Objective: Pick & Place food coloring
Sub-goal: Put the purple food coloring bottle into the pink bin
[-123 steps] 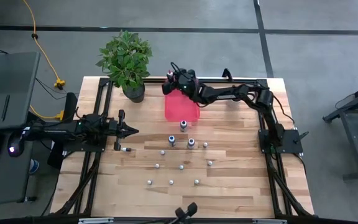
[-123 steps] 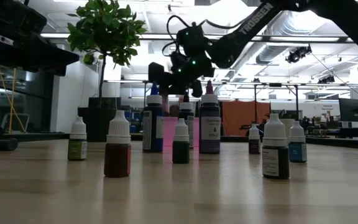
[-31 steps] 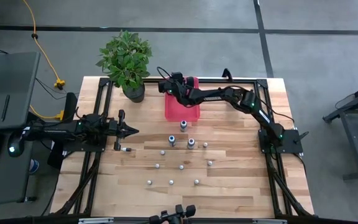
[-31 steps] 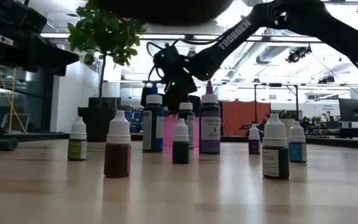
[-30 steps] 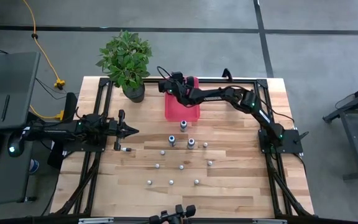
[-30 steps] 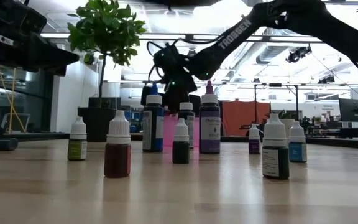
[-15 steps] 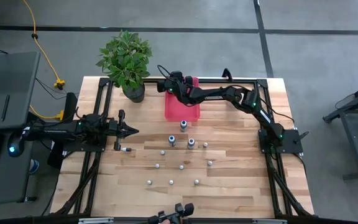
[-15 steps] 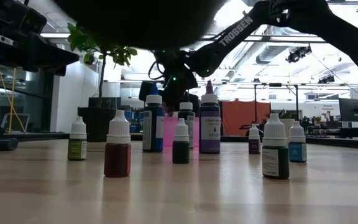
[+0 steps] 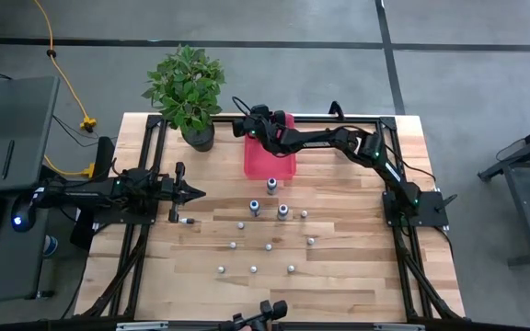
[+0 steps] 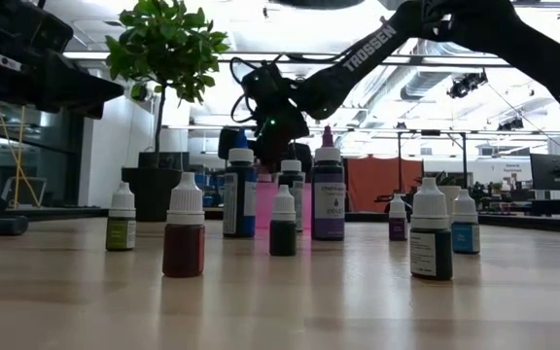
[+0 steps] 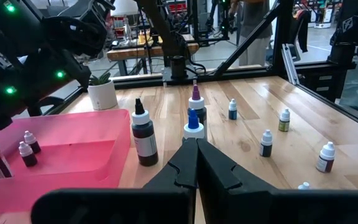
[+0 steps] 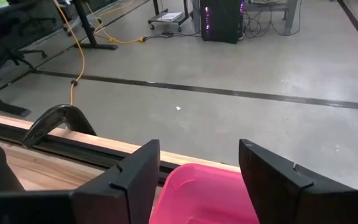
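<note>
Several tiny white-capped food coloring bottles [image 9: 269, 246] stand upright on the wooden table, with three taller ones [image 9: 271, 185] nearer the pink tray [image 9: 270, 167]. Two small bottles [image 11: 27, 144] stand inside the tray. My right gripper [image 9: 251, 124] hovers open above the tray's far left corner, and nothing shows between its fingers in the right wrist view [image 12: 197, 155]. My left gripper [image 9: 191, 193] waits shut at the table's left side, pointing toward the bottles [image 11: 191, 158].
A large potted plant [image 9: 187, 87] stands at the far left corner, close to my right gripper. A small white pot with a green plant [image 11: 102, 93] shows in the left wrist view. Black frame rails [image 9: 145, 230] run along the table's left and right sides. Bare wood lies toward the near edge.
My right gripper has come down a little above the tray's far left corner, opening wider. The bottles and my left arm have kept still.
</note>
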